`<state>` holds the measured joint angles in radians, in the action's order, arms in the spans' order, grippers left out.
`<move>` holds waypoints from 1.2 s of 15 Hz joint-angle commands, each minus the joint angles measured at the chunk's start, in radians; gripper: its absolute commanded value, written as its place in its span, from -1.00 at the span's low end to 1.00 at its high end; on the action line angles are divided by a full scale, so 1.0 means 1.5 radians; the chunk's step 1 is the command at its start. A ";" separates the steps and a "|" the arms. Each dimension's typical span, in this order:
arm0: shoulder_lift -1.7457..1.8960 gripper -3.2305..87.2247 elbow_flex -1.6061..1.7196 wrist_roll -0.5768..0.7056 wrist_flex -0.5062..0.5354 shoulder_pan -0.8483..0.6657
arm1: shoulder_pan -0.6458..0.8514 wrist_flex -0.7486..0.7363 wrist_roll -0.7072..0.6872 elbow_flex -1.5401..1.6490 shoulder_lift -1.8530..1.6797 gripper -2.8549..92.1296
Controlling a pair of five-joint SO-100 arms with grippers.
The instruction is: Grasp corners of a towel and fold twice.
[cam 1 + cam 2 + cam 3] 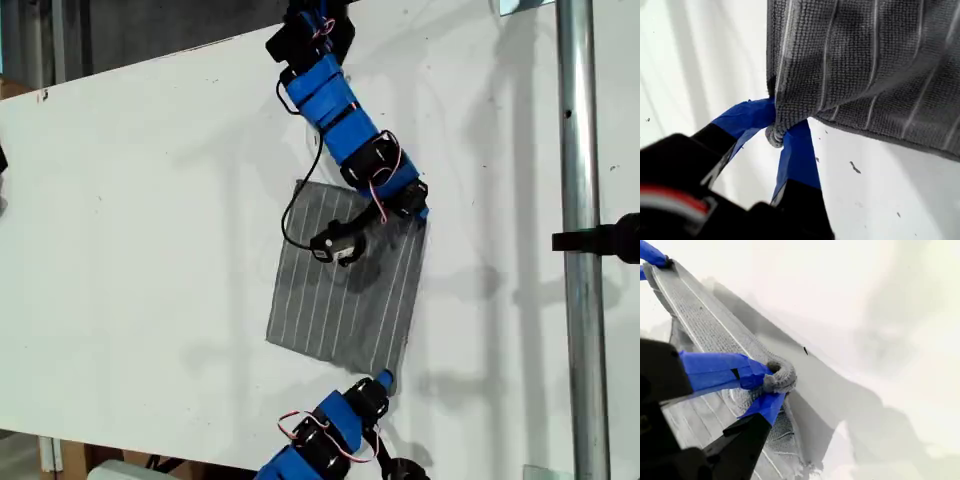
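— Which step is it now?

— The grasp for the first fold, I think. The towel (340,300) lies on the counter (150,200), and it looks like one layer only.

— What do the fingers do?

— My first gripper (782,132) is clenched on one corner (785,120); the cloth spreads away beyond the fingertips. My second gripper (772,382) pinches another corner (781,374), bunched between its fingers. From there the towel's edge runs straight to the other blue fingers (652,255).

— So both hold the same edge?

— Yes, its two ends. This edge seems a little lifted, with shadow under it.

— And next?

— I judge both grippers must rise together and carry this edge over the cloth to the opposite edge, at equal pace. If one goes faster, the fold comes out crooked.
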<state>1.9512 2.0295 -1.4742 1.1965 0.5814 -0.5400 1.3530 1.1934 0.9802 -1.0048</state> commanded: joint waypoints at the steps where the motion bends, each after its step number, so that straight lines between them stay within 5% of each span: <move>1: 0.066 -1.00 -0.008 0.024 0.078 -0.097 | 0.058 0.060 0.009 0.037 -0.071 -0.94; 4: 0.195 -1.00 0.046 0.237 0.135 -0.365 | 0.202 0.222 -0.011 0.094 -0.112 -0.94; 6: 0.227 -1.00 0.043 0.398 0.144 -0.550 | 0.291 0.239 -0.022 0.205 -0.189 -0.94; 9: 0.231 -1.00 0.022 0.531 0.087 -0.718 | 0.397 0.243 -0.057 0.285 -0.296 -0.94; 13: 0.294 -1.00 0.072 0.580 -0.015 -0.721 | 0.448 0.237 -0.122 0.296 -0.418 -0.94; 18: 0.300 -1.00 0.297 0.464 -0.141 -0.659 | 0.337 0.196 -0.054 0.351 -0.299 -0.94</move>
<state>2.3853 2.4053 -0.7332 1.0140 -0.4080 0.0199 1.6414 1.0738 1.4926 -1.4910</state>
